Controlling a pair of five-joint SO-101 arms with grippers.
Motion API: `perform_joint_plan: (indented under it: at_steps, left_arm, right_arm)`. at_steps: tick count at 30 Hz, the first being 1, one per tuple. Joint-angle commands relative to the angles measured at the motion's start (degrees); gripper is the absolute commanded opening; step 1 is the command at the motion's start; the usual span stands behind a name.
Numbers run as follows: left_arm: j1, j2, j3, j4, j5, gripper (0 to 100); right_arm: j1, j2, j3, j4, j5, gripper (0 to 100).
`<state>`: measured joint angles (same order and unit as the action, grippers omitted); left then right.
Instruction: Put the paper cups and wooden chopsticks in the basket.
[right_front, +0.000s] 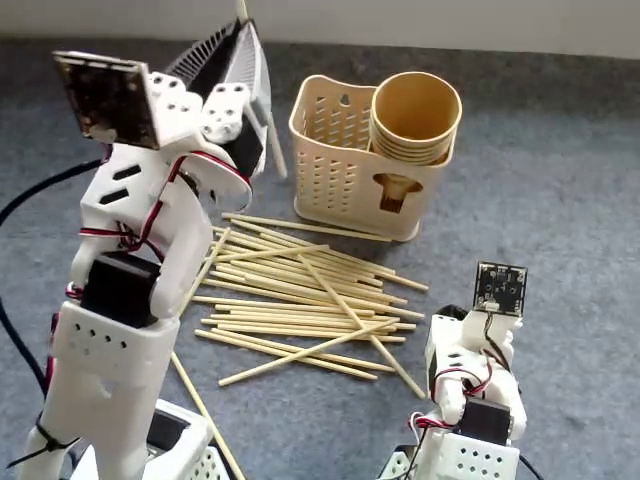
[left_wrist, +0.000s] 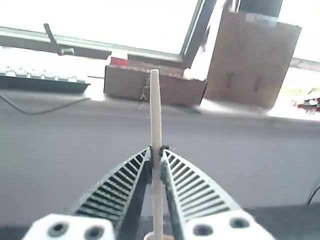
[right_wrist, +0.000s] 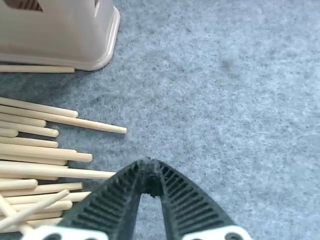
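**Above the pile, one stick clamped in the left tool**

From the high view, the left tool (right_front: 240, 40) is raised and shut on a single stick (right_front: 272, 140), which runs down past its fingers. Just beside this tool, on the side away from its arm, stands the basket (right_front: 330, 190), holding a nested stack of cups (right_front: 415, 110) in one end. Below the tool, the loose sticks (right_front: 300, 300) lie in a spread heap on the grey tabletop (right_front: 560, 200), reaching the basket's foot. The right arm (right_front: 470, 380) sits low, beyond the heap from the left tool.

In the left wrist view, the left tool (left_wrist: 156, 150) has its jaws pressed against the stick (left_wrist: 155, 110), which rises upright well past the fingertips. Far beyond it are a keyboard (left_wrist: 40, 80) and a cardboard box (left_wrist: 250, 55) under a window.

In the right wrist view, the right tool (right_wrist: 148, 165) is closed with its tips together and nothing between them, hanging over bare tabletop (right_wrist: 225, 100). The ends of the sticks (right_wrist: 45, 150) lie just to one side of its tips, not touching them. The basket (right_wrist: 60, 40) stands farther ahead on that same side, with one stick lying along its foot.
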<state>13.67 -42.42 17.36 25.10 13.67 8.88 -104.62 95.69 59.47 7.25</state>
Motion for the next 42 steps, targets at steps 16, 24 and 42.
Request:
perform_joint_plan:
  at_steps: [16, 24, 42]
  left_arm:
    - [4.4, 21.7, -6.5, -20.2, -10.5, 1]
    - [4.3, 23.7, -6.5, -20.0, -10.2, 1]
    - [4.4, 15.1, -7.5, 11.1, -10.0, 11]
  right_arm:
    - [0.7, -1.2, 6.6, -0.1, 0.5, 0.5]
    - [0.7, -1.2, 6.6, -0.1, 0.5, 0.5]
    - [0.7, -1.2, 6.6, -0.1, 0.5, 0.5]
